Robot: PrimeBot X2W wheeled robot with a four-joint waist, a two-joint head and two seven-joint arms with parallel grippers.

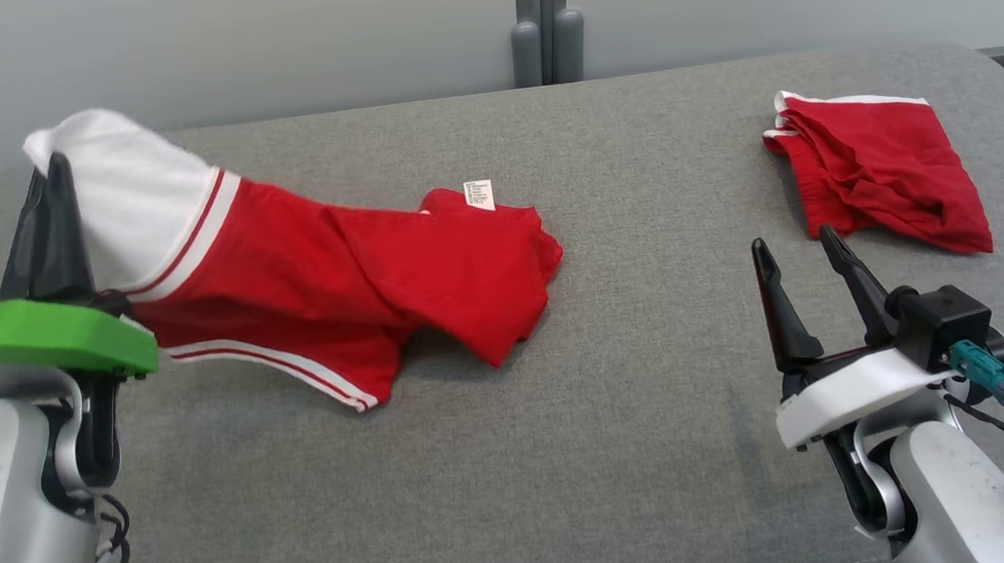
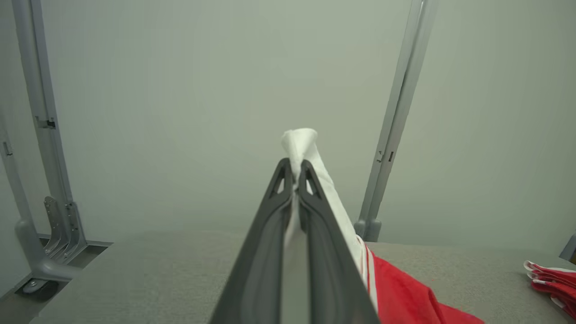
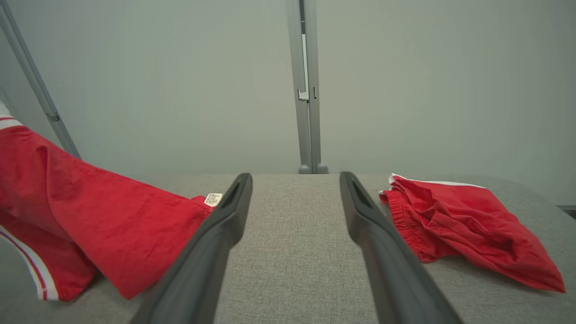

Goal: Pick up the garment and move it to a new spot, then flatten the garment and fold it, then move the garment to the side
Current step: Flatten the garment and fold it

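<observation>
The left fingers (image 1: 57,233) are clenched on the white end of the shirt (image 1: 307,269), holding it up at the left edge of the counter (image 1: 567,454) while the red part lies near the middle, and the right fingers (image 1: 779,306) are spread wide with nothing in them, near the shorts (image 1: 883,171) by the far right corner.

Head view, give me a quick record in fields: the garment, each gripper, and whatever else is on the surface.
garment: red with white trim, white end lifted, the rest trailing on the grey surface
left gripper: shut on the garment's white end
right gripper: open, holding nothing
second garment: red, bunched, at the surface's far right, apart from both grippers
</observation>
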